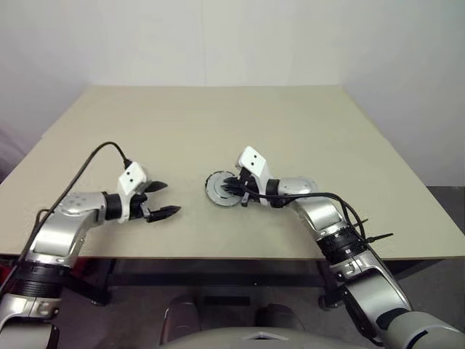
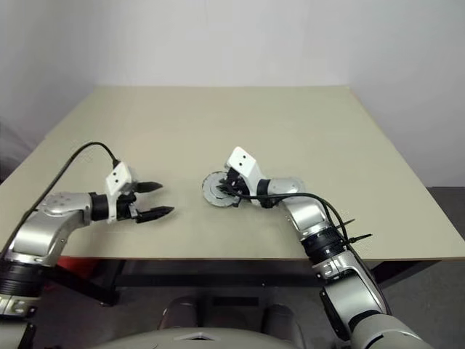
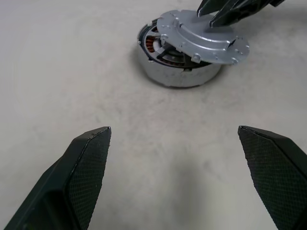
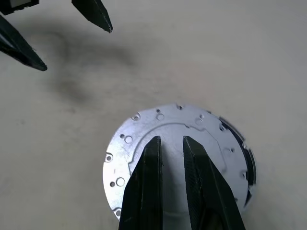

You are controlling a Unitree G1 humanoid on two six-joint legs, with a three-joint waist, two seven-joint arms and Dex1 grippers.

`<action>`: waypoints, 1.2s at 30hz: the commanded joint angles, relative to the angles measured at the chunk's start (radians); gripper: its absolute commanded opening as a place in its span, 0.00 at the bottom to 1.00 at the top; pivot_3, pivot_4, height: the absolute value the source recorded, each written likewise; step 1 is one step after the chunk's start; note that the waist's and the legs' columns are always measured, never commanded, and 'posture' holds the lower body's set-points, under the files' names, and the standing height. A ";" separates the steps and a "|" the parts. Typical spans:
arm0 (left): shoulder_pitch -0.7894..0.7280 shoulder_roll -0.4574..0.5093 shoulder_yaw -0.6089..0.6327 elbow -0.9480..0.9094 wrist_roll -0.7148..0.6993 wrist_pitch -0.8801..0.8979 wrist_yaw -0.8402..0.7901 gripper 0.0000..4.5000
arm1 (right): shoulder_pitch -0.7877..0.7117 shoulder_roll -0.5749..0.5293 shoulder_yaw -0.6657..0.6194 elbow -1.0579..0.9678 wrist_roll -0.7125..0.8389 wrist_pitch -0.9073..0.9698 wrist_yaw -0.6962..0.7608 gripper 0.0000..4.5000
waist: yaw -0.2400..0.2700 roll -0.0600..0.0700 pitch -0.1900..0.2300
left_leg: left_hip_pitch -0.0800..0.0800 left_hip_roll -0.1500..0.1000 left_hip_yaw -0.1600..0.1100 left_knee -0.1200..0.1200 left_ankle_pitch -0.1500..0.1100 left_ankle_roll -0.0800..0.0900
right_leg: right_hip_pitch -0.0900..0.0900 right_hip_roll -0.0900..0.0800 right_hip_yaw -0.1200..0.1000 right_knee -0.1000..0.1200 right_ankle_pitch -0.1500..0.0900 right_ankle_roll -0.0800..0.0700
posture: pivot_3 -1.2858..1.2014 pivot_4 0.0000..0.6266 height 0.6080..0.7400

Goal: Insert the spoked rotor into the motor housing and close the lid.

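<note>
Two end effectors over counter [image 1: 305,116]: my right end effector [image 4: 171,148] nearly closed, fingertips resting on lid [image 3: 204,36] lying askew atop motor housing [image 3: 180,76], spoked rotor [image 3: 156,43] inside; my left end effector [image 1: 166,199] released, nearby

Left tool [image 1: 164,200] agape, right tool [image 1: 228,187] pinched.

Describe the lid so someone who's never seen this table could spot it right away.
On the beige table, find the round motor housing near the front edge. The lid lies tilted on it: a flat silver disc with small rim holes, under the right hand, copper coils showing beneath.
</note>
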 commanded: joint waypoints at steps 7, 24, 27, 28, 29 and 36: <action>-0.015 0.016 0.030 0.059 -0.013 -0.059 -0.050 1.00 | -0.044 0.032 -0.016 0.107 -0.057 -0.147 -0.058 0.75 | 0.000 0.000 0.000 | 0.000 0.000 0.000 0.000 0.000 0.000 | 0.000 0.000 0.000 0.000 0.000 0.000 | 0.52 0.00 1.00; -0.005 -0.025 0.033 0.059 -0.013 -0.039 -0.007 1.00 | 0.012 0.031 -0.015 0.081 -0.025 -0.090 0.048 0.89 | 0.000 -0.001 0.000 | 0.001 0.000 0.000 -0.001 0.000 0.000 | 0.001 0.000 0.000 0.000 0.000 0.000 | 0.52 0.00 1.00; -0.007 -0.025 0.031 0.058 -0.009 -0.040 -0.006 1.00 | 0.008 0.037 -0.016 0.095 -0.032 -0.081 0.044 0.89 | -0.001 -0.001 0.000 | 0.001 0.000 0.000 -0.001 0.000 0.000 | 0.000 0.000 0.000 0.000 0.000 0.000 | 0.52 0.00 1.00; -0.008 -0.025 0.030 0.058 -0.008 -0.041 -0.005 1.00 | 0.005 0.040 -0.015 0.106 -0.037 -0.083 0.039 0.89 | -0.001 -0.001 0.000 | 0.001 0.000 0.000 -0.001 0.000 0.000 | 0.000 0.000 0.000 0.000 0.000 0.000 | 0.52 0.00 1.00; -0.009 -0.025 0.029 0.059 -0.007 -0.044 -0.004 1.00 | 0.001 0.044 -0.014 0.119 -0.042 -0.085 0.032 0.89 | -0.001 -0.001 0.000 | 0.001 0.000 0.000 -0.001 0.000 0.000 | 0.000 0.000 0.000 0.000 0.000 0.000 | 0.52 0.00 1.00; -0.008 -0.025 0.026 0.056 0.001 -0.056 0.003 1.00 | -0.022 0.071 -0.036 0.181 -0.043 -0.098 -0.007 0.71 | -0.002 -0.001 0.000 | 0.003 0.000 0.000 -0.003 0.000 0.000 | 0.000 0.000 0.000 -0.001 0.000 0.000 | 0.52 0.00 1.00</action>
